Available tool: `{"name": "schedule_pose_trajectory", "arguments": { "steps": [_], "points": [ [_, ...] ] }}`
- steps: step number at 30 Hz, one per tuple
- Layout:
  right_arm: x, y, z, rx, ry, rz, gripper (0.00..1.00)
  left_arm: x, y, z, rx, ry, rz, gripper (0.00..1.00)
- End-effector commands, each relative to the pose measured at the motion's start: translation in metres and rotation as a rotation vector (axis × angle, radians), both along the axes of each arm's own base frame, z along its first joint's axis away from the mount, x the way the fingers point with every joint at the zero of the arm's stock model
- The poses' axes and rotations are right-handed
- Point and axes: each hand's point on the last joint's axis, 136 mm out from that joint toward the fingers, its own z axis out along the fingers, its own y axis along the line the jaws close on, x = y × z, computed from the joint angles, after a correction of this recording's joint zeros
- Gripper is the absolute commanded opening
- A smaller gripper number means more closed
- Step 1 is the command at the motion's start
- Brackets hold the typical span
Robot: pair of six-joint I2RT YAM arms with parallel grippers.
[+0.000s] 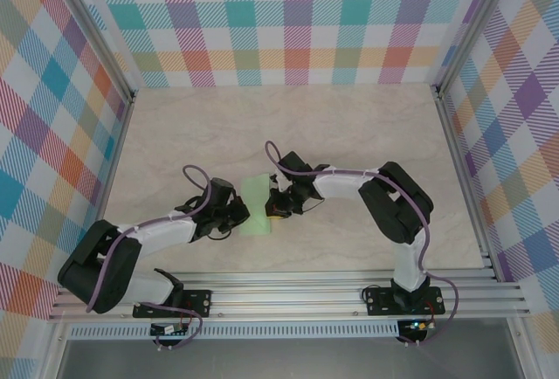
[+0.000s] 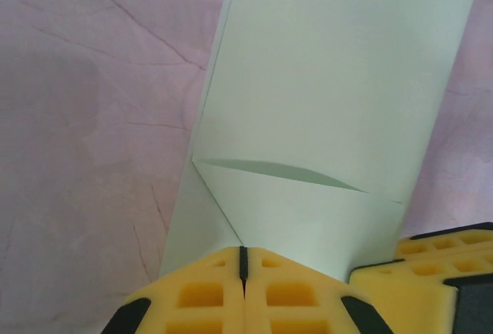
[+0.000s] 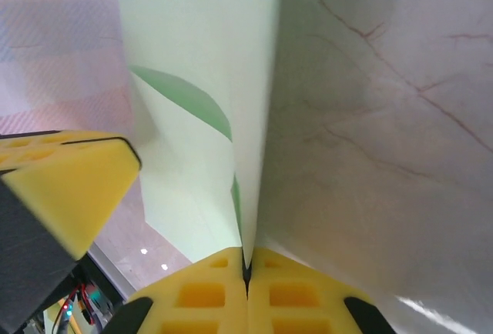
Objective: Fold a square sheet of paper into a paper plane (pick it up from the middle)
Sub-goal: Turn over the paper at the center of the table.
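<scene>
The square sheet of paper [image 1: 255,203] is pale green and folded into a long creased strip on the table between both grippers. My left gripper [image 1: 238,214] is shut, and its tips [image 2: 243,261] rest on the near end of the paper [image 2: 331,80], where a diagonal crease runs up to them. Whether any paper sits between them is hidden. My right gripper [image 1: 274,205] is shut [image 3: 248,265] on the paper's long edge [image 3: 254,118], which stands up from the table and opens a gap under a flap. The paper plane is still being folded.
The table [image 1: 349,126] is pale marbled stone with checked cloth walls on three sides and a metal rail along the near edge [image 1: 288,287]. The grippers work very close together: the right finger [image 2: 431,268] shows beside the left one, and the left finger [image 3: 69,188] beside the right.
</scene>
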Motion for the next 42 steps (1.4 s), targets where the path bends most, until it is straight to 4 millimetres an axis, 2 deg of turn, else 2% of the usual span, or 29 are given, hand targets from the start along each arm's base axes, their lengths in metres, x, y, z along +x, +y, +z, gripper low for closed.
{"name": "schedule_pose_trajectory", "arguments": {
  "steps": [1, 5, 7, 9, 13, 15, 18, 22, 26, 31, 34, 38, 39, 42],
  "points": [
    [0.000, -0.007, 0.028, -0.016, -0.087, 0.023, 0.03, -0.005, 0.010, 0.016, 0.005, -0.032, 0.037, 0.00],
    [0.005, -0.032, 0.049, -0.126, -0.192, 0.019, 0.02, -0.010, 0.024, 0.035, 0.032, -0.078, 0.070, 0.02],
    [0.009, -0.055, 0.060, -0.230, -0.259, 0.014, 0.03, -0.013, 0.032, 0.042, 0.049, -0.094, 0.084, 0.02],
    [0.014, -0.082, 0.072, -0.361, -0.322, 0.006, 0.03, -0.016, 0.038, 0.048, 0.063, -0.110, 0.097, 0.03],
    [0.025, -0.150, 0.099, -0.681, -0.452, -0.036, 0.05, -0.023, 0.054, 0.053, 0.100, -0.124, 0.130, 0.04],
    [0.026, -0.173, 0.109, -0.801, -0.478, -0.035, 0.06, -0.024, 0.059, 0.055, 0.110, -0.133, 0.145, 0.05],
    [0.025, -0.186, 0.110, -0.885, -0.469, -0.017, 0.06, -0.025, 0.065, 0.057, 0.124, -0.142, 0.166, 0.05],
    [0.021, -0.167, 0.089, -0.918, -0.430, 0.017, 0.08, -0.027, 0.076, 0.057, 0.160, -0.137, 0.211, 0.06],
    [0.012, -0.124, 0.055, -0.899, -0.350, 0.086, 0.09, -0.031, 0.087, 0.059, 0.186, -0.135, 0.249, 0.06],
    [0.001, -0.060, 0.033, -0.777, -0.288, 0.142, 0.13, -0.035, 0.094, 0.065, 0.194, -0.150, 0.271, 0.06],
    [-0.004, -0.031, 0.025, -0.713, -0.261, 0.169, 0.17, -0.036, 0.096, 0.069, 0.191, -0.162, 0.274, 0.06],
    [-0.010, -0.007, 0.019, -0.609, -0.218, 0.194, 0.28, -0.037, 0.092, 0.070, 0.176, -0.165, 0.255, 0.08],
    [-0.012, -0.003, 0.019, -0.580, -0.213, 0.206, 0.32, -0.036, 0.089, 0.071, 0.166, -0.167, 0.242, 0.08],
    [-0.019, 0.013, 0.031, -0.426, -0.193, 0.227, 0.36, -0.035, 0.081, 0.070, 0.138, -0.163, 0.211, 0.08]
  ]
}}
